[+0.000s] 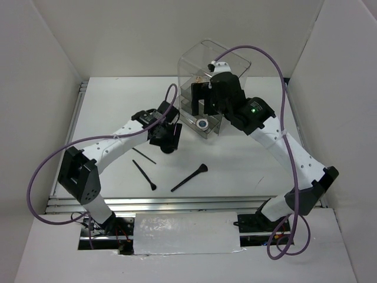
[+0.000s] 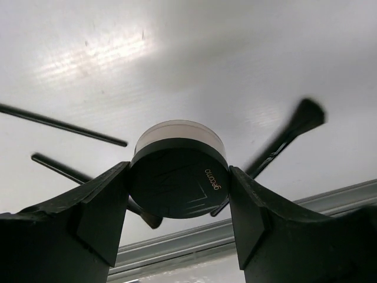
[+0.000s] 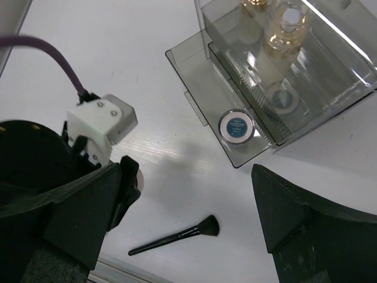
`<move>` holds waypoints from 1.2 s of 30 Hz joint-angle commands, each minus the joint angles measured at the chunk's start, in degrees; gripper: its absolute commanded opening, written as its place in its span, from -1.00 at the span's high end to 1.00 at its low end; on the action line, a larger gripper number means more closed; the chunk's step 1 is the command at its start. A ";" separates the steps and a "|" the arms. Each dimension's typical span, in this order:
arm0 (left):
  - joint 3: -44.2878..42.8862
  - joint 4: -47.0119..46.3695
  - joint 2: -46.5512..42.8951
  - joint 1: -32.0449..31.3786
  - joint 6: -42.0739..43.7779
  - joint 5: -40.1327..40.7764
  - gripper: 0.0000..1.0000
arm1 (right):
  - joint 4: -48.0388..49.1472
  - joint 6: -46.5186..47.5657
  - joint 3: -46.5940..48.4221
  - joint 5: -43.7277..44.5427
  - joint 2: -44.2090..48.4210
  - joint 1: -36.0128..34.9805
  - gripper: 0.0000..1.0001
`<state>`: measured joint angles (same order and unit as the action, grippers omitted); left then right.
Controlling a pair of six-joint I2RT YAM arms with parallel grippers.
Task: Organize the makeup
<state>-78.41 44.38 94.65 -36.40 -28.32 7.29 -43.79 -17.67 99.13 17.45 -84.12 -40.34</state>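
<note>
My left gripper (image 1: 168, 143) is shut on a round dark jar (image 2: 178, 177) with a pale base and holds it well above the table, left of the clear acrylic box (image 1: 224, 62). My right gripper (image 1: 202, 101) is open and empty over the box's pulled-out drawer (image 3: 194, 82). A second round jar (image 3: 236, 126) lies in that drawer, also visible from the top (image 1: 202, 124). Two small amber bottles (image 3: 254, 5) stand in the box's top. Three black brushes lie on the table: thin (image 1: 144, 155), short (image 1: 144, 175), wide-headed (image 1: 189, 177).
White walls enclose the table on the left, back and right. A metal rail (image 1: 177, 203) runs along the table's near edge, just below the brushes. Purple cables (image 1: 277, 65) loop over both arms. The wide-headed brush (image 3: 177, 236) lies below my right gripper (image 3: 194, 218).
</note>
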 commanded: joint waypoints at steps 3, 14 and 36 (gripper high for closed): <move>-12.97 0.09 4.38 -0.07 2.47 1.94 0.63 | -2.44 1.15 3.70 1.27 4.92 0.87 -1.00; -32.41 -8.41 21.79 0.10 9.24 3.60 0.68 | -7.53 0.27 3.35 1.09 12.83 0.96 -1.00; -28.73 -27.06 21.36 1.25 10.74 6.07 0.54 | -11.67 3.87 4.40 -0.31 14.42 0.87 -1.00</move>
<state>-107.68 24.84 119.31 -35.35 -18.00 12.53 -55.07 -15.49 100.97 17.80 -69.14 -39.70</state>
